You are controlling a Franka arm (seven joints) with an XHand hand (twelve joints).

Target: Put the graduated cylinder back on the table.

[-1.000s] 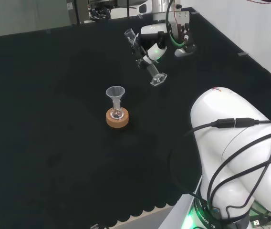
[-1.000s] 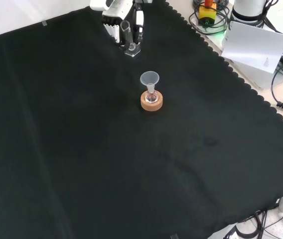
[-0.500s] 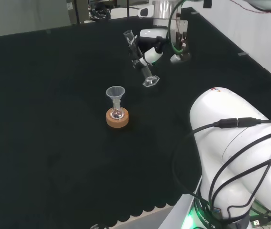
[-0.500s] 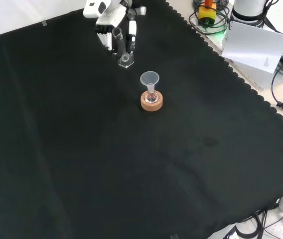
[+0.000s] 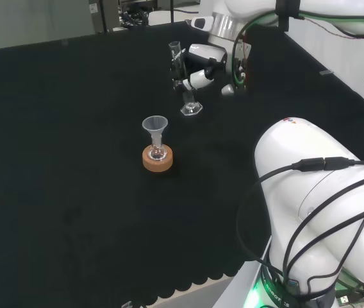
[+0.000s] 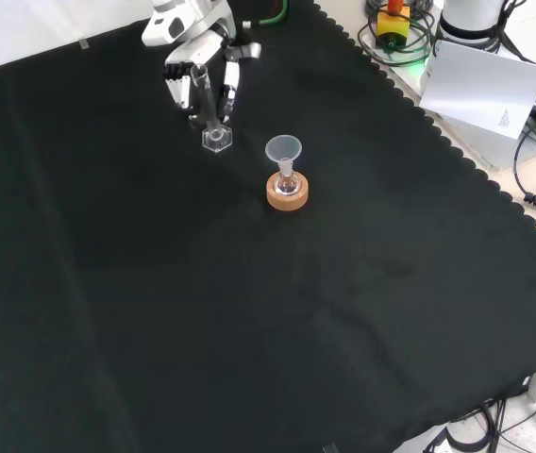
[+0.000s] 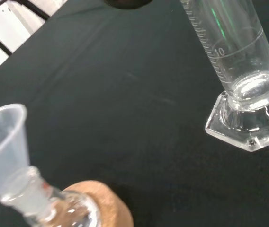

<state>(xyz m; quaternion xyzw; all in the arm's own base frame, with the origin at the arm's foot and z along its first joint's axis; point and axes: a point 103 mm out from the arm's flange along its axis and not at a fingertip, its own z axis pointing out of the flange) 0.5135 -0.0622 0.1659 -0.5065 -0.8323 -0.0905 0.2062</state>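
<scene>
Near cork stand (image 6: 287, 193): hand (image 6: 195, 45) wrapped round graduated cylinder (image 6: 206, 106). Thin glass, light, slippery, breaks easily; best held mid-tube.

Hand (image 6: 202, 57) lowered, fingers curled

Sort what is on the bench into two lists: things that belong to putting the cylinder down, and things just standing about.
Part of the job:
- graduated cylinder, nearly upright, base still above the cloth
- hand, fingers curled round the cylinder
- black cloth, where it is to stand

Standing about:
- funnel in a small flask
- cork ring under the flask
</scene>
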